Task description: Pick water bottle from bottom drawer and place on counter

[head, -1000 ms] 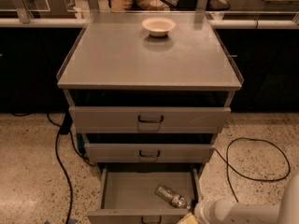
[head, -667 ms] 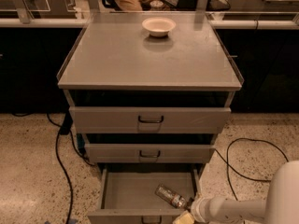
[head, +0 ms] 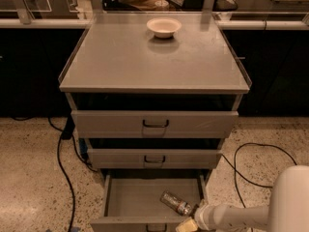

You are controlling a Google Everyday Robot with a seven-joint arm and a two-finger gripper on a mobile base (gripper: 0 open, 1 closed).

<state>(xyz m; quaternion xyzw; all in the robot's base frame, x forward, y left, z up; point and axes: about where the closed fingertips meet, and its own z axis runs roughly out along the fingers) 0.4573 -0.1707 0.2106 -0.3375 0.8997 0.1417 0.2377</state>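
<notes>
At the foot of the grey metal cabinet (head: 203,124), the bottom drawer (head: 137,199) stands pulled out, a deep tray with bare floor on its left. Toward its right lies the water bottle (head: 176,203), clear crinkled plastic, slanted. Just beside it, at the front right corner, sits the hand (head: 187,224), pale yellow; its spread cannot be told. On the flat table (head: 145,62), near the back lip, rests a round white bowl (head: 164,27). Black cables (head: 65,168) cross the speckled floor (head: 29,178).
</notes>
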